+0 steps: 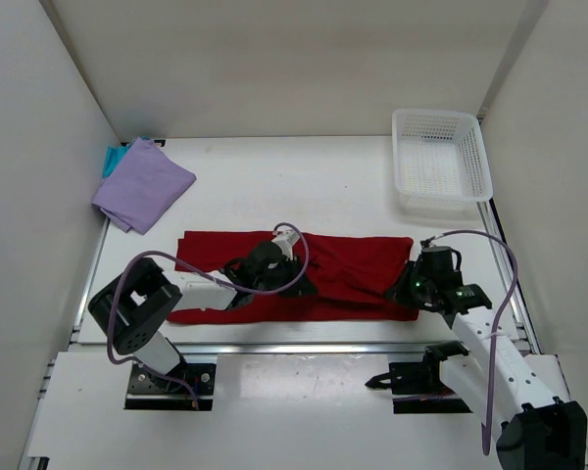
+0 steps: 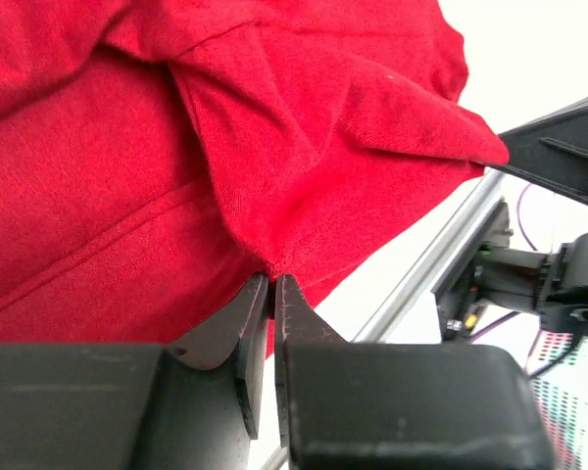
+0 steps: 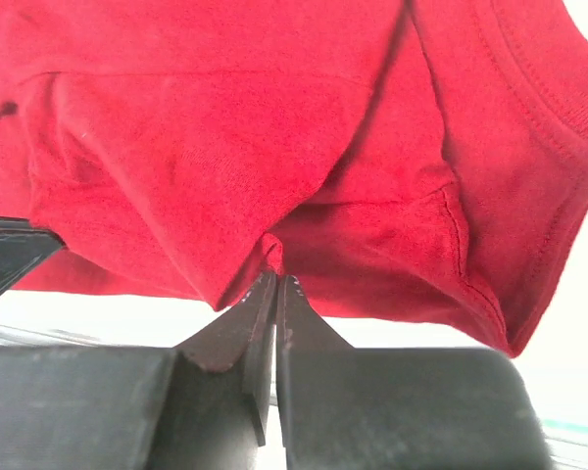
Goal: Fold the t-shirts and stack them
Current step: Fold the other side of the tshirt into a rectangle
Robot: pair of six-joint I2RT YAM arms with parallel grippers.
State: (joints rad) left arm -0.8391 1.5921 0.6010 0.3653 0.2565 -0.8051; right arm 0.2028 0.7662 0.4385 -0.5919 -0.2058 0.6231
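**Ana:** White walls box in a white tabletop, and I can read no brand, label or writing anywhere on the cloth, the arms or the plastic. Where are the shirts?

**Ben:** Take the red t-shirt as the landmark. It lies as a long band across the near middle of the tabletop, rumpled along its near edge. The lavender t-shirt sits folded well beyond it to the left, by the left wall, and the teal t-shirt shows only as a sliver from under the lavender one.

**Ana:** And the basket?

**Ben:** A white lattice basket stands beyond the red t-shirt's right end, in the far right corner.

**Ana:** What of the left claw?

**Ben:** It is over the middle of the red t-shirt's near edge. In the left wrist view its jaws stand nearly together, and a pinch of red hem sits right at the tips.

**Ana:** The right claw?

**Ben:** At the red t-shirt's right end. Its jaws are pressed together on a small fold of the cloth, which puckers up at the tips. A stitched hem and a ribbed edge run down the right of that view.
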